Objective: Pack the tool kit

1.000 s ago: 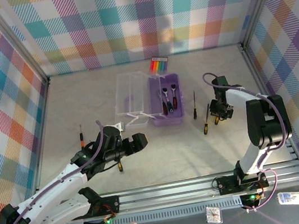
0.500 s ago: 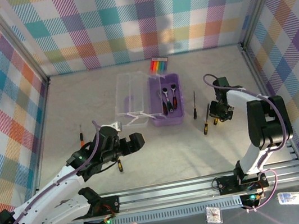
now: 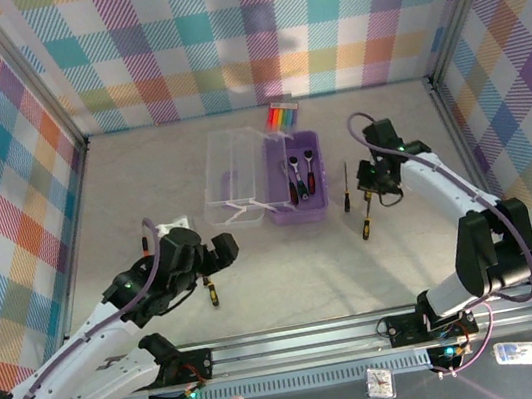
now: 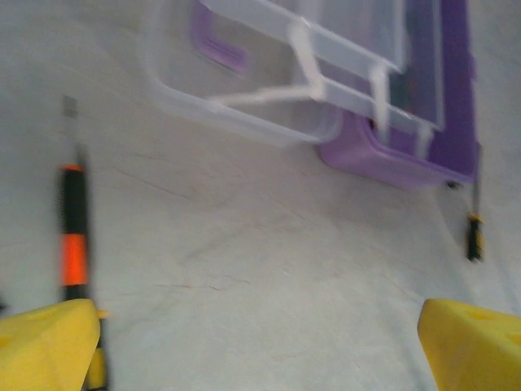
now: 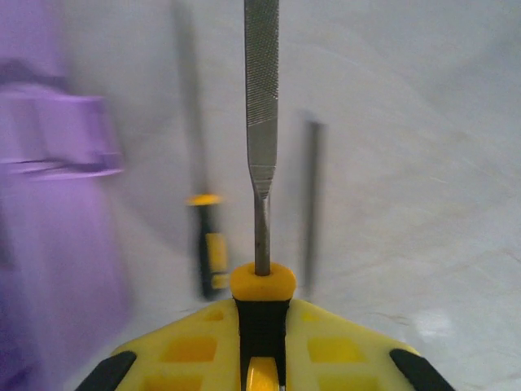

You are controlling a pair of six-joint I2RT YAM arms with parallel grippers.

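Holding a file [image 5: 261, 81], right gripper [image 5: 260, 319] neighbours tool kit [image 3: 299, 216]; screwdriver [image 3: 346, 187] between.

Tool kit [image 5: 57, 138] blurred and cut off at the left edge, file [image 5: 262, 81] handle buried in right hand [image 5: 262, 314]

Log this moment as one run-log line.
left gripper: open, empty | right gripper: shut on file | tool kit: lid open, two ratchets inside | stage: file not yet packed

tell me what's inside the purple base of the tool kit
Two small ratchets lie side by side in the purple base. The floor around them is largely bare.
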